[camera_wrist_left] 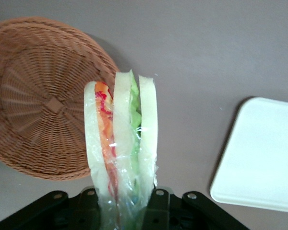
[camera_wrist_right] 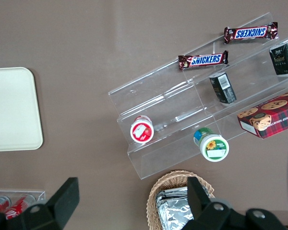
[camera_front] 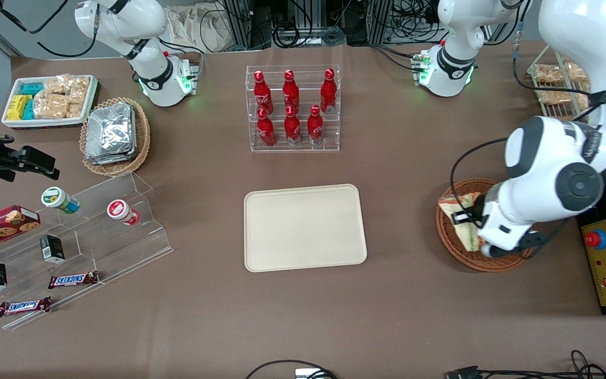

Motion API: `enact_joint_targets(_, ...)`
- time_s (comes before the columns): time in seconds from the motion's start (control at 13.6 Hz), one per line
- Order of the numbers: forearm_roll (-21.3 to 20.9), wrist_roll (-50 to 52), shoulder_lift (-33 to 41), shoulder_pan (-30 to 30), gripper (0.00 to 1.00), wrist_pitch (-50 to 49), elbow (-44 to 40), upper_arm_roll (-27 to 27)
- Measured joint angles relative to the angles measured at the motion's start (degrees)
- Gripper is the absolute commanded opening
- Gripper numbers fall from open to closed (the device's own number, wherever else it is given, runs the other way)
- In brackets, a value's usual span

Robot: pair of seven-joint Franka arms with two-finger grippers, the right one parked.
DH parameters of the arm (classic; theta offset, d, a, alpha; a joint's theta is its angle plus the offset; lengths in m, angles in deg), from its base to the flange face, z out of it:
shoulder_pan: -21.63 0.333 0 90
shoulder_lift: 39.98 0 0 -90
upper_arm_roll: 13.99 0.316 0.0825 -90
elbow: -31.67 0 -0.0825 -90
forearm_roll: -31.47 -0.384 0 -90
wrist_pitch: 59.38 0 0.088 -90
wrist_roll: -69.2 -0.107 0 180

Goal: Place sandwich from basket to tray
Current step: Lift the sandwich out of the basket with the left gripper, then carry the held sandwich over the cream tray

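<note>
the sandwich [camera_wrist_left: 121, 139] is held clamped between the closed-in fingers of the gripper [camera_wrist_left: 125, 201], lifted clear above the basket [camera_wrist_left: 33, 100], its long axis running straight out from the fingers, while the tray [camera_front: 304, 227] lies well apart toward the parked arm's end.

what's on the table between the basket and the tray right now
Only bare brown tabletop, in the front view. The basket and tray lie apart. The sandwich is held in the gripper above the basket's rim.
</note>
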Motion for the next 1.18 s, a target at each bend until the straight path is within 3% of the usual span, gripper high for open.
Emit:
enact_joint_targets(0.52,0.0,0.2,-5.0,-9.9,0.25,0.9,-3.2,-0.7)
enact_joint_targets(1.18,0.0,4.8,-14.1,-18.8,0.25,9.7,-5.1,-0.7)
